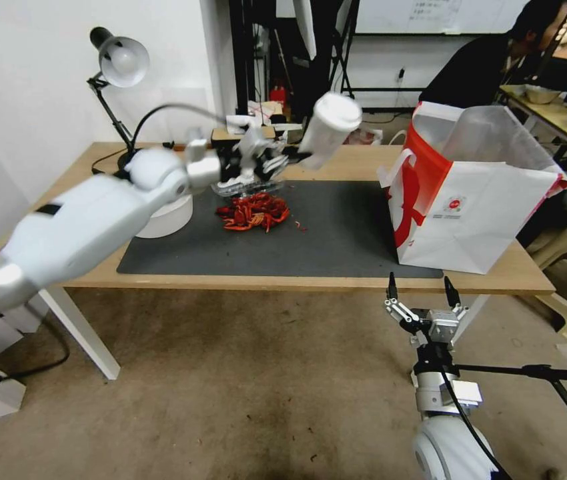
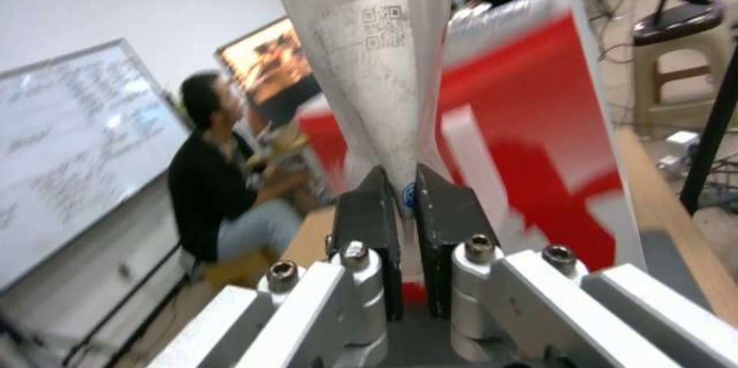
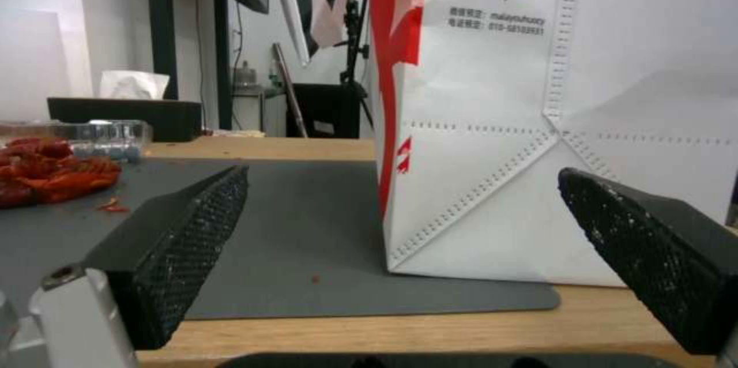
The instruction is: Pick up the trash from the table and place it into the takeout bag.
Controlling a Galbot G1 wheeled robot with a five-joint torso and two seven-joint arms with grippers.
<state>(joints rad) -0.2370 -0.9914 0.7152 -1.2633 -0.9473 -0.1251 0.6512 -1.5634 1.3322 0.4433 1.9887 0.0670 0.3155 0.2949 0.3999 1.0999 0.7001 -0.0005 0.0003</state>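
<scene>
My left gripper (image 1: 291, 160) is shut on the base of a clear plastic cup (image 1: 329, 130) with a white lid, held tilted in the air above the back of the dark mat (image 1: 337, 233). In the left wrist view the cup (image 2: 377, 68) is pinched between the fingers (image 2: 369, 212), with the takeout bag (image 2: 538, 143) behind it. The white and red takeout bag (image 1: 477, 200) stands open at the right end of the table (image 1: 510, 277). Red crayfish shells (image 1: 253, 212) lie on the mat, with a white bowl (image 1: 163, 217) to their left. My right gripper (image 1: 423, 290) is open just in front of the table's front edge, facing the bag (image 3: 615, 97).
A clear plastic tray (image 1: 247, 187) sits just behind the shells. A desk lamp (image 1: 120, 63) stands at the back left corner. A black tissue box (image 3: 123, 114) rests at the table's far edge. A person sits at another desk behind the bag. Stools stand to the right.
</scene>
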